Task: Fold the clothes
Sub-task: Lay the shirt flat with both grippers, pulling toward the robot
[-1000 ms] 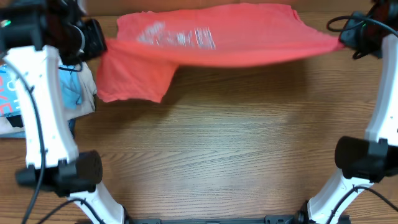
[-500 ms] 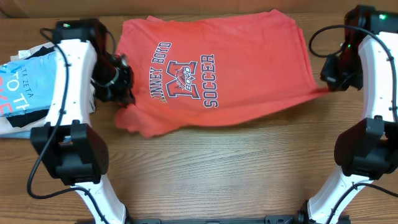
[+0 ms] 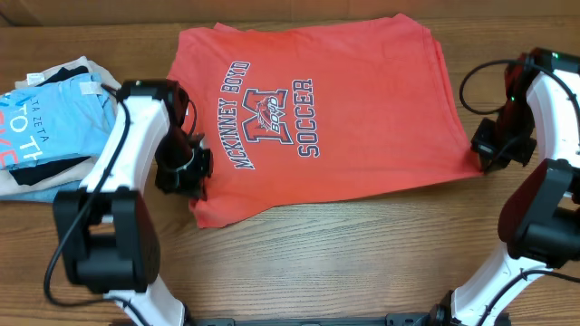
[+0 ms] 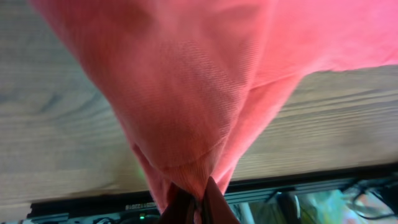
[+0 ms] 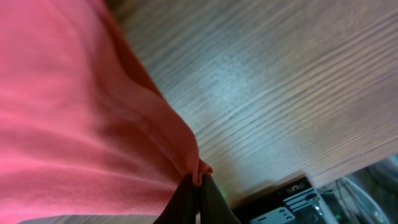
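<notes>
The coral-red T-shirt lies chest-up on the wooden table, its navy-and-white "McKinney Boyd Soccer" print showing. My left gripper is shut on the shirt's near-left edge; in the left wrist view the jaws pinch a bunch of red fabric. My right gripper is shut on the near-right corner; in the right wrist view the jaws clamp a fold of the cloth. Both grippers are held above the table surface.
A pile of other garments with a light blue printed tee on top sits at the left edge, just left of my left arm. Bare wood table stretches in front of the shirt.
The shirt was held stretched and lifted at the back; both grippers have pulled it toward the front and lowered it, so it now lies spread with the print up, its near edge still held off the table.
</notes>
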Controlling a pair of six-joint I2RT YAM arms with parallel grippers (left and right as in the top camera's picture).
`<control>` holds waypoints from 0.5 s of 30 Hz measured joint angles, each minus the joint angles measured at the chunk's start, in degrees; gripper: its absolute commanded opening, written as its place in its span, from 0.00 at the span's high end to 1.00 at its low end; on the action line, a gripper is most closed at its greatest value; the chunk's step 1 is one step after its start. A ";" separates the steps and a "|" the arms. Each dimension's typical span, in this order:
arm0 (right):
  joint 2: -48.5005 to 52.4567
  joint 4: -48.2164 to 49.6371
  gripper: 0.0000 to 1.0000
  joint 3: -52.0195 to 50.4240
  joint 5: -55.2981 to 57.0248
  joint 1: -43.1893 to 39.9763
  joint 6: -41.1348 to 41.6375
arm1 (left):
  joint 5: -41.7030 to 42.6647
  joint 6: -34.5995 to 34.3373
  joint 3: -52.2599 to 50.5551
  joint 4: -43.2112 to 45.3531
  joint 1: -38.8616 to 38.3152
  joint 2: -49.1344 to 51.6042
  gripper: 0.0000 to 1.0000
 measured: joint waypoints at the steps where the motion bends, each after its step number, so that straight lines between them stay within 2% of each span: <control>1: -0.57 0.42 0.96 -1.18 -0.07 -0.28 0.00 | -0.35 -0.22 -1.79 0.68 0.07 -1.53 0.95; 9: -10.21 4.81 0.96 -13.14 -1.14 -2.60 0.04 | -7.74 -6.69 -13.60 3.04 2.75 -16.13 0.96; 15: -17.00 7.45 0.96 -19.58 -2.36 -4.85 0.07 | -12.00 -13.81 -15.91 4.24 8.00 -27.45 0.96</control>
